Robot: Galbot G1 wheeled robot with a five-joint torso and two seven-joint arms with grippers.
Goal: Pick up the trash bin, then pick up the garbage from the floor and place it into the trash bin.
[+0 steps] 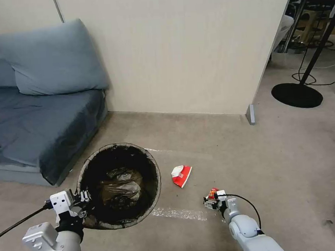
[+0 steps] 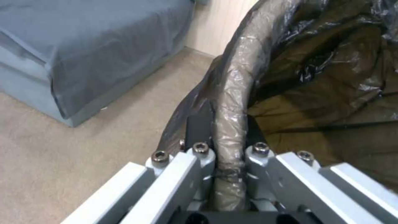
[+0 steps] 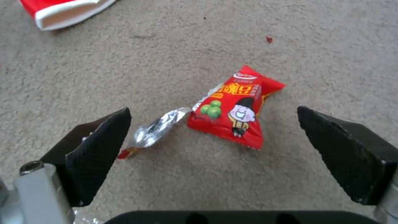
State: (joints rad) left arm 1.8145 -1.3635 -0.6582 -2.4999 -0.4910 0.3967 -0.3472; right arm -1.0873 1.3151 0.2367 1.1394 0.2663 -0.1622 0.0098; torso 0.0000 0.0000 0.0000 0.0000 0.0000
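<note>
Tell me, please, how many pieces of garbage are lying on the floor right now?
2. A red-and-white paper carton lies right of the trash bin; a red snack wrapper lies between the open right end effector's fingers. More may be hidden behind the bin.

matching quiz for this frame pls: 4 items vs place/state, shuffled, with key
Items:
1. trash bin
2. snack wrapper
3. red-and-white carton
4. right end effector

States:
A. open, poised over the wrapper
B. rim clamped by the left end effector
C. on the carpet between bin and wrapper
D. torn open, lying on the carpet between two black fingers

Pairs: 1-B, 2-D, 3-C, 4-A
</note>
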